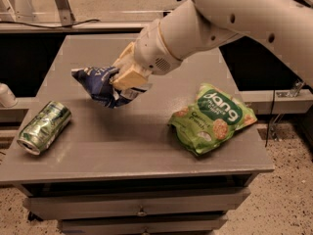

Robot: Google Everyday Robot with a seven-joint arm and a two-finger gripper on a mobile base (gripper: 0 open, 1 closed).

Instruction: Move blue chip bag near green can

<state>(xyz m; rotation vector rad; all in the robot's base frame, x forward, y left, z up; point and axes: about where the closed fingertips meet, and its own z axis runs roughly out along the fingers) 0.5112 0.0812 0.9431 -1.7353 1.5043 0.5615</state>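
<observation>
My gripper [121, 81] is shut on the blue chip bag [98, 84], a crumpled dark blue foil bag with white markings. It holds the bag just above the grey table [146, 146], left of centre. The green can [44, 127] lies on its side at the table's front left, silver end toward the front edge. The bag hangs up and to the right of the can, about a can's length away. My white arm [220, 18] reaches in from the upper right.
A larger bright green "dang" snack bag [212, 117] lies on the table's right side. A white object [6, 95] sits past the left edge. Drawers [142, 207] are below the tabletop. A metal rail and frame legs run behind the table.
</observation>
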